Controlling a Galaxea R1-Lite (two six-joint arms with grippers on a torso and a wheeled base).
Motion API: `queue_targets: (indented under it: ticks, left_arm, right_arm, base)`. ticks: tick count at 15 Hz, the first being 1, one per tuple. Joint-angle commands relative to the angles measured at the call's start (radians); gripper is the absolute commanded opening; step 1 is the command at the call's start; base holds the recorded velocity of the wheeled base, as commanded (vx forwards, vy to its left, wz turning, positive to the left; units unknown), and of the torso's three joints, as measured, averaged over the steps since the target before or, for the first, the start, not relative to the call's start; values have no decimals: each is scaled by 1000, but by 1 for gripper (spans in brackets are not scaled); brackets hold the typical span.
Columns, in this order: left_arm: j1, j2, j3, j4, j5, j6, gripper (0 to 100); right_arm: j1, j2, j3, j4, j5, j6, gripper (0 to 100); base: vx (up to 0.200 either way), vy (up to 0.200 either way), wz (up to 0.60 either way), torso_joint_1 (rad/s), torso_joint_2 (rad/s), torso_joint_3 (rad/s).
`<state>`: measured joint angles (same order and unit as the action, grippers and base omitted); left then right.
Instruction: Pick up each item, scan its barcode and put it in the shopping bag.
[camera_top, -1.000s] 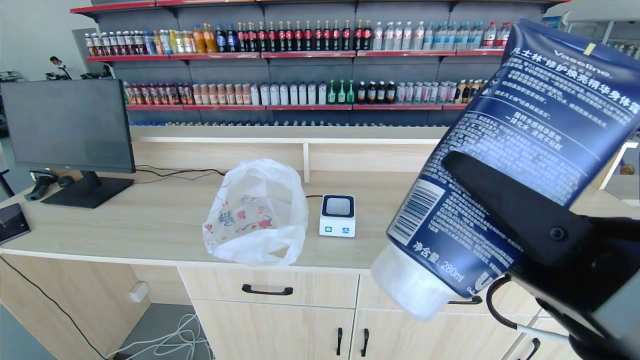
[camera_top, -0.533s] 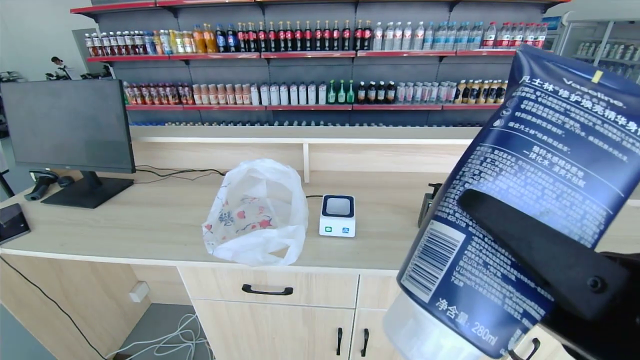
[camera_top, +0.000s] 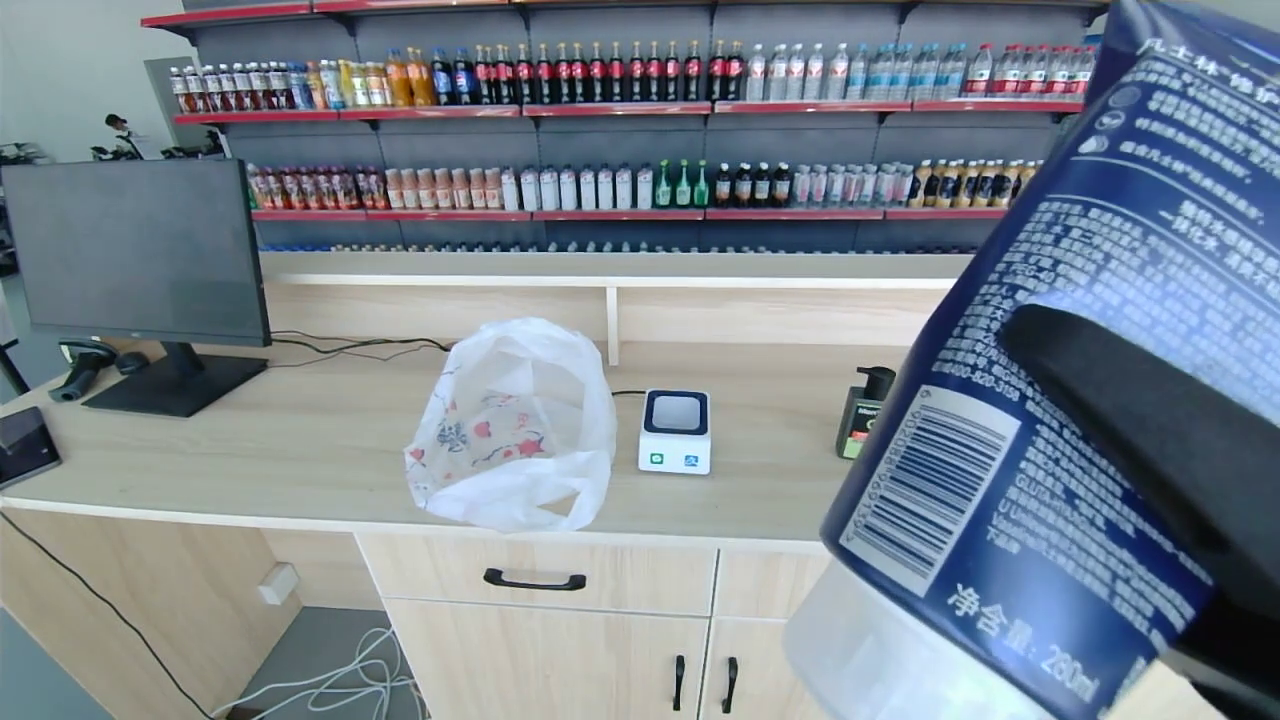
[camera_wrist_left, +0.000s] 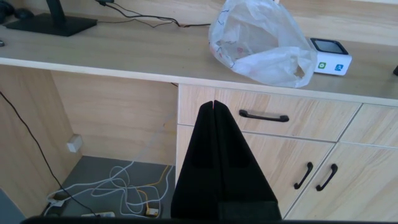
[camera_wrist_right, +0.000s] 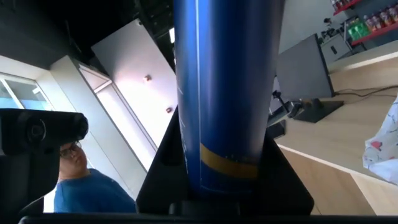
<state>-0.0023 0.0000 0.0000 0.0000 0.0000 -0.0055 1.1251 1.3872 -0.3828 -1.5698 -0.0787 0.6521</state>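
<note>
High on the right, the right gripper (camera_top: 1120, 400) pinches the tilted lotion tube (camera_top: 1000, 520), cap down, with the barcode scanner (camera_top: 676, 432) well apart, lower and leftward.

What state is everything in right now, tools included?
blue tube: held tilted in the right tool, cap lowest, barcode facing the head camera.
right tool: shut on the blue tube.
left tool: shut, empty.
shopping bag: on the counter, puffed up.
scanner: on the counter beside the shopping bag.
small dark bottle: upright on the counter.
monitor: screen dark.
</note>
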Motion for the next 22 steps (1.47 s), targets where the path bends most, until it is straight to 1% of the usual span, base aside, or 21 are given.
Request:
queue_targets:
  ticks: [1,10,11,12,16,19,22]
  left_arm:
    - [1,0,0,0,0,-1,0]
    - [-1,0,0,0,0,-1,0]
    - [-1,0,0,0,0,-1,0]
    - [-1,0,0,0,0,-1,0]
    - [-1,0,0,0,0,-1,0]
    - [-1,0,0,0,0,-1,0]
    - [-1,0,0,0,0,-1,0]
  right_arm:
    - [61,3,-19,-1,0,0,0]
    - [64,9,-5,-1,0,0,0]
    - [10,24,13,-1,0,-3,0]
    - [-18,29,28,-1,0,-8,0]
    - [-79,65,47,-1,8,-34,0]
    - [-136,141,51,4,43,-71,0]
    - [-196,242,51,70,43,-121,0]
  base:
    - [0,0,0,0,0,0]
    - [0,0,0,0,0,0]
    - [0,0,0,0,0,0]
    - [0,0,0,0,0,0]
    - [0,0,0,0,0,0]
    - [0,0,0,0,0,0]
    - [0,0,0,0,0,0]
